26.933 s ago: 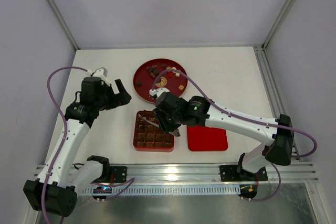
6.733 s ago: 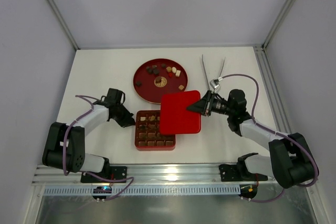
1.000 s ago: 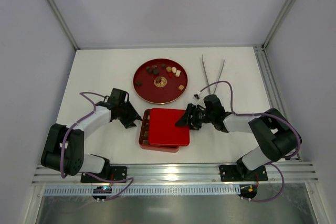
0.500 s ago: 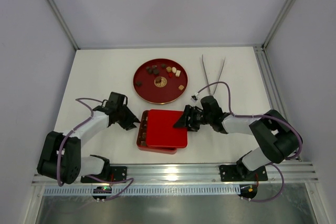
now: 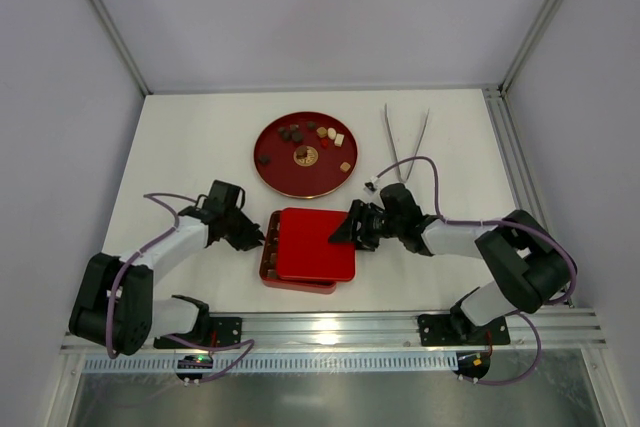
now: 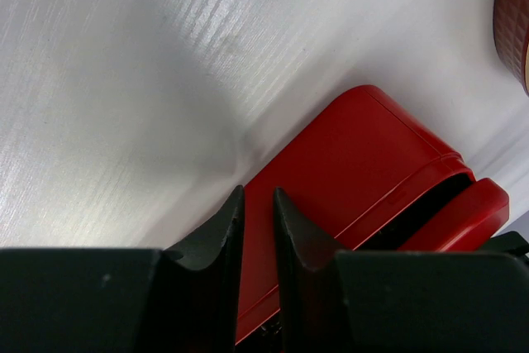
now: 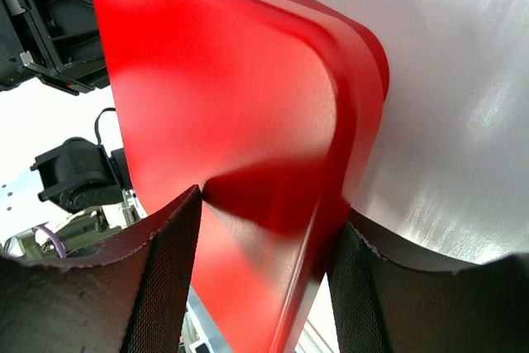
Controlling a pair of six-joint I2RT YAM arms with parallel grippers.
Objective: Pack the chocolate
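Glossy rounded-square red lid, in right claw, has come down over box.

Loose chocolate on plate: pieces too small to tell shapes. Under lid: most of box, only its left strip showing; contents hidden. Plate, left wrist view: cut off at right edge. Lid, right wrist view: cut off top and bottom.

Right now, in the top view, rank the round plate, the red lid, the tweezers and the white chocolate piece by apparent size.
1. round red plate
2. red lid, somewhat smaller; it lies raised, nearer the camera, so the margin is unsure
3. tweezers, long but thin
4. white chocolate piece, by far the smallest
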